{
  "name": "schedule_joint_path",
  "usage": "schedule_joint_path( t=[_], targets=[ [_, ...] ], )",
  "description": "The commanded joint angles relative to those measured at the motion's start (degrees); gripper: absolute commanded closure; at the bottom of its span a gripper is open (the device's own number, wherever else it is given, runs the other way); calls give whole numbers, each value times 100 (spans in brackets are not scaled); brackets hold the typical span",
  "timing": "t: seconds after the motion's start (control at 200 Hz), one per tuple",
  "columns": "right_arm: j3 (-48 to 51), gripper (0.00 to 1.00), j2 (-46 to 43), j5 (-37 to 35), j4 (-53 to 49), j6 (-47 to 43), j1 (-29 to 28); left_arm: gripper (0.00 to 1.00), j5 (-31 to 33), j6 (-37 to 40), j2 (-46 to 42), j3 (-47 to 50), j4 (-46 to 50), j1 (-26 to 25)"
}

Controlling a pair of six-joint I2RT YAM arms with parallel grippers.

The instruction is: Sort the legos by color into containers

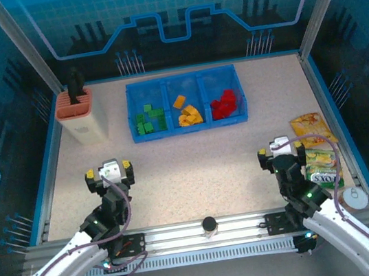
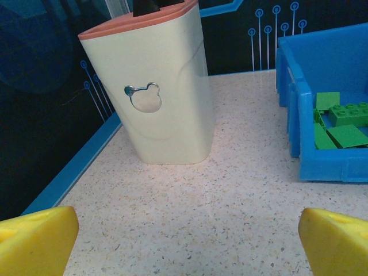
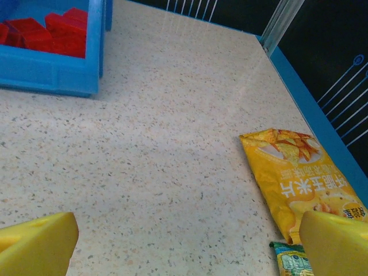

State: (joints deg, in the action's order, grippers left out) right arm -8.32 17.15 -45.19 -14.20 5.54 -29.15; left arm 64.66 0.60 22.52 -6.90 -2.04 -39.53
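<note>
Top external showed small plastic lego bricks (image 1: 188, 113) sorted green, orange, red in the shallow blue plastic tray (image 1: 188, 130) at twelve o'clock. My left claw (image 1: 108, 169) and right claw (image 1: 280, 146) stood wide, empty. I judged scanning the speckled surface (image 1: 196, 171) for strays wisest.

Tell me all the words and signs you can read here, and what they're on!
On the yellow snack packet: big white Chinese characters, upside down here, which I cannot read for sure.
On the green snack packet: small print, too blurred to read.
On the cream holder: no words, only a bear-head shape.
On the blue tray and the legos: no writing I can see.
</note>
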Motion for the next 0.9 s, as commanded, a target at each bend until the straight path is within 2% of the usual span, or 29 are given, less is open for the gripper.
schedule_joint_path(
  t=[0.0,0.14,0.35,0.575,0.895],
  targets=[
    [-120,0,-280,52,180,41,75,1,-15,92,7,35,-176,48],
    [-97,0,-526,123,25,80,187,1,-120,228,37,116,-480,42],
    [-85,0,-363,152,251,14,266,1,-138,291,95,188,-774,113],
    [731,0,-431,404,2468,-881,313,1,-251,291,105,232,-919,303],
    [912,0,102,757,3461,-1020,533,1,-567,375,387,322,-1454,641]
  ],
)
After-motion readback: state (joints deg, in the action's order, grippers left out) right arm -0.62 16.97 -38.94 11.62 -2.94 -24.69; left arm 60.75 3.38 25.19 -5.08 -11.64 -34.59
